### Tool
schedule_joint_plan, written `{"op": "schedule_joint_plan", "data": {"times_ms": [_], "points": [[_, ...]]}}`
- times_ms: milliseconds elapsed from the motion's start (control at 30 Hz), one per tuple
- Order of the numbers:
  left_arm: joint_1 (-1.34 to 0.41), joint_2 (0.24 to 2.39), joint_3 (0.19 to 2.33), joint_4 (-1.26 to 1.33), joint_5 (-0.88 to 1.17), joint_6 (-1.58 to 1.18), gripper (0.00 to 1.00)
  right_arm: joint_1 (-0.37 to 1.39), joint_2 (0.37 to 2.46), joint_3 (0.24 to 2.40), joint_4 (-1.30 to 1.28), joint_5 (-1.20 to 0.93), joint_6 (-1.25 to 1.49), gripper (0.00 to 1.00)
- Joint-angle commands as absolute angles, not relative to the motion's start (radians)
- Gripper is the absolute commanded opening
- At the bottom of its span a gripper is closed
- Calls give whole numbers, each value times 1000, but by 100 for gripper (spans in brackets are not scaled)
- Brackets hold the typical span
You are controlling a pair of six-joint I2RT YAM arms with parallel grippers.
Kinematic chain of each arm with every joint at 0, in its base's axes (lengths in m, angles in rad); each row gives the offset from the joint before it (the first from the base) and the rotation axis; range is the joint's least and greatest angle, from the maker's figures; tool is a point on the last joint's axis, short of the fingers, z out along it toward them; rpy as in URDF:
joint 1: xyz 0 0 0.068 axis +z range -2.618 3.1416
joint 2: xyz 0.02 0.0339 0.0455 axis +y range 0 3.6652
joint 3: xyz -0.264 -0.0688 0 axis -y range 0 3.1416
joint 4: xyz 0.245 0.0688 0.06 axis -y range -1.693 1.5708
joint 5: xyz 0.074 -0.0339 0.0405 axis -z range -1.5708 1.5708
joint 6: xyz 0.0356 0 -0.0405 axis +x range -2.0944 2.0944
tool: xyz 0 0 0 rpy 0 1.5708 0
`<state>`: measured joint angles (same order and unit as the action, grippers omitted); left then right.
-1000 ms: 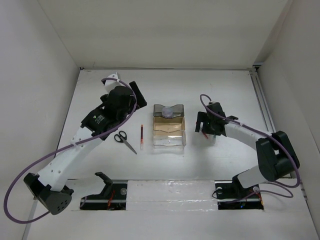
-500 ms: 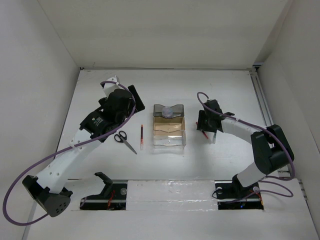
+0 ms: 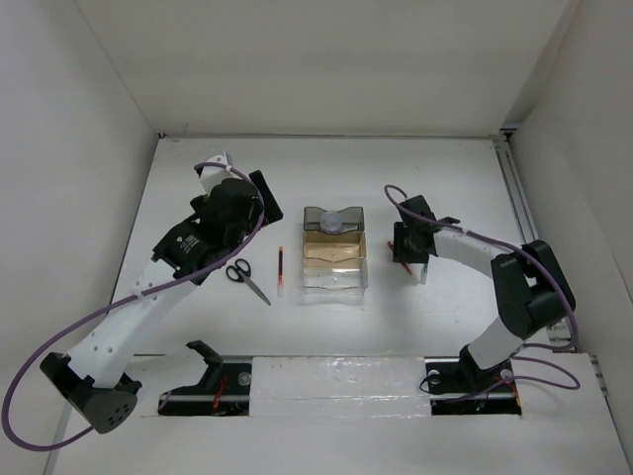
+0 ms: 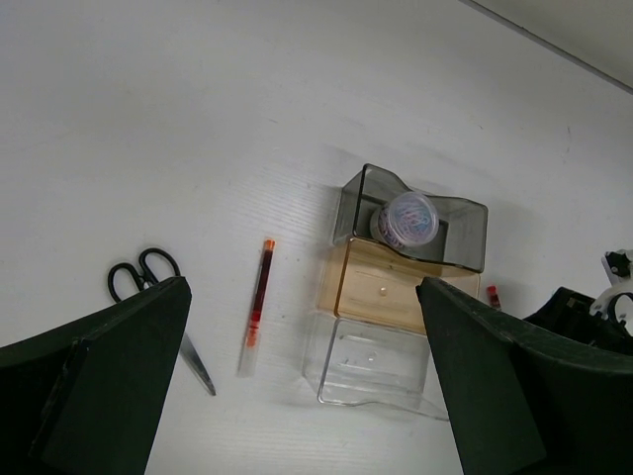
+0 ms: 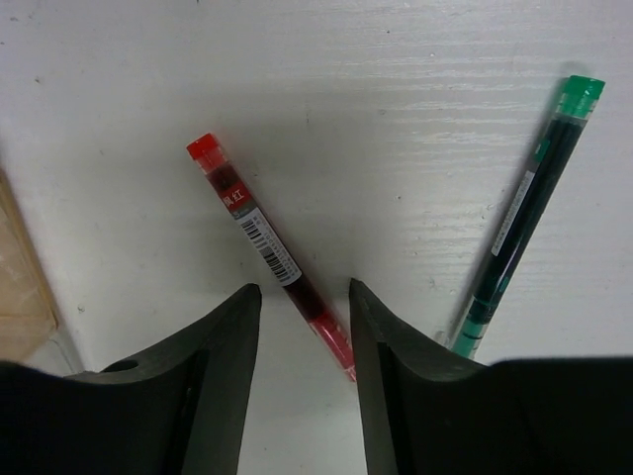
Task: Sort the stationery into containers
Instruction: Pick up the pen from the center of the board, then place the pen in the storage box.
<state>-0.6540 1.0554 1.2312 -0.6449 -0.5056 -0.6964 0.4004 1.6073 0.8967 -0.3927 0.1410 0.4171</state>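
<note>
Three joined bins stand mid-table: smoky dark grey (image 3: 334, 215), amber (image 3: 334, 247) and clear (image 3: 334, 276). The round lavender-grey piece (image 3: 334, 222) lies in the dark grey bin, as the left wrist view (image 4: 408, 218) also shows. Black-handled scissors (image 3: 247, 279) and a red pen (image 3: 280, 270) lie left of the bins. My right gripper (image 5: 305, 297) is partly open, low over the table, its fingers straddling a second red pen (image 5: 272, 252). A dark green pen (image 5: 519, 223) lies just right of it. My left gripper (image 4: 304, 287) is open and empty, high above the scissors and bins.
White walls enclose the table on the left, back and right. A rail (image 3: 519, 213) runs along the right edge. The arm bases and a black bracket (image 3: 208, 356) sit at the near edge.
My right gripper has partly closed around the red pen right of the bins. My left arm has drifted slightly left. The stationery has not moved.
</note>
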Motion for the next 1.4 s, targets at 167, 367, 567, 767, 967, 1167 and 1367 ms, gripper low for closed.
{"op": "schedule_joint_plan", "data": {"times_ms": [167, 367, 567, 767, 967, 1167, 1367], "points": [[-657, 1015, 1284, -653, -528, -689, 100, 405, 1658, 980, -469, 110, 377, 18], [-657, 1015, 1284, -653, -537, -680, 100, 405, 1658, 980, -469, 110, 368, 0], [-657, 1025, 1266, -653, -537, -680, 100, 405, 1559, 969, -431, 155, 397, 0], [-657, 1025, 1233, -643, -537, -680, 100, 472, 1430, 1063, -462, 175, 347, 0], [-657, 1052, 1233, -634, -485, -667, 100, 613, 1394, 1150, -408, 154, 152, 0], [-657, 1031, 1233, -644, -460, -658, 100, 652, 1512, 1293, -434, -80, -117, 0], [-657, 985, 1221, -710, -485, -680, 100, 727, 1676, 1450, -502, -107, -271, 0]]}}
